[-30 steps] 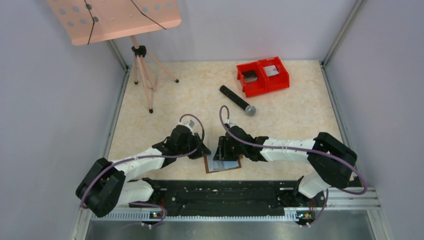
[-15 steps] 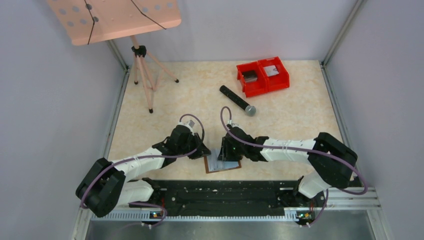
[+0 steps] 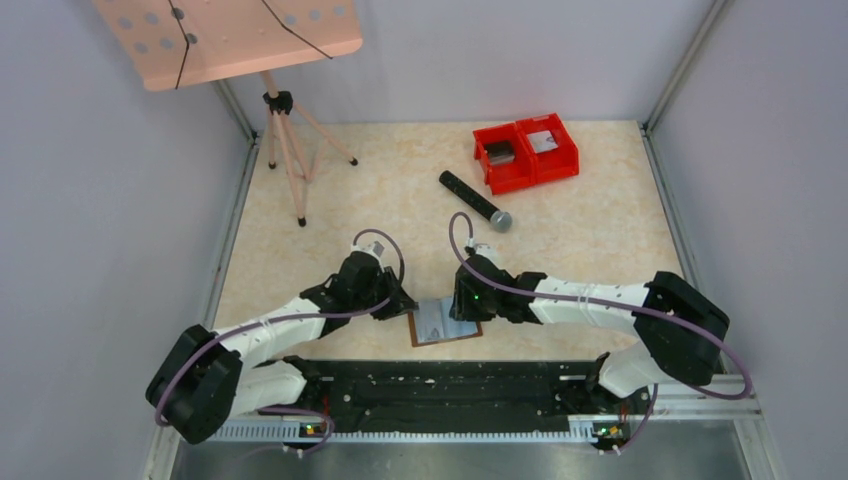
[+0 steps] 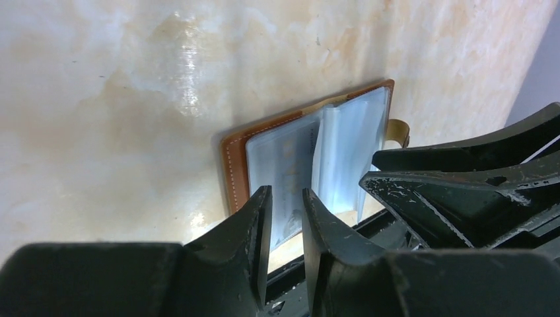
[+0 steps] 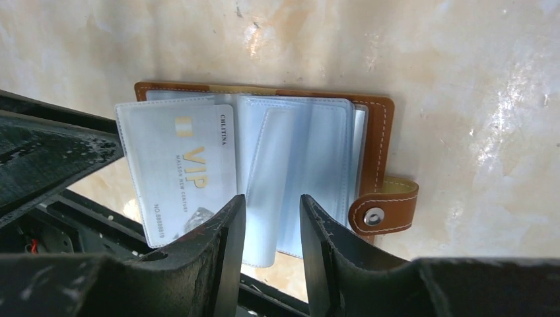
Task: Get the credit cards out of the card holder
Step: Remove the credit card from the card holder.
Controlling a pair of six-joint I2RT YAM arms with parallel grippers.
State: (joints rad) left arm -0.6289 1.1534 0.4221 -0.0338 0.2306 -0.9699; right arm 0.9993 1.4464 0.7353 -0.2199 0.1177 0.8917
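Observation:
The card holder lies open and flat near the table's front edge, brown leather with clear plastic sleeves fanned out. In the right wrist view the card holder shows a snap tab and a white VIP credit card inside the left sleeve. My left gripper hovers at the holder's left edge. In its wrist view the left gripper is open by a narrow gap with nothing in it. My right gripper is above the holder's right half. The right gripper is open, and a raised sleeve stands just beyond its tips, not pinched.
Red twin bins sit at the back right, with a black cylinder lying in front of them. A tripod stand stands at the back left. The black rail runs just in front of the holder's near edge.
The right arm shifted to the right, uncovering more of the sleeves. Its jaws narrowed a little. The left jaws widened slightly and that arm barely moved.

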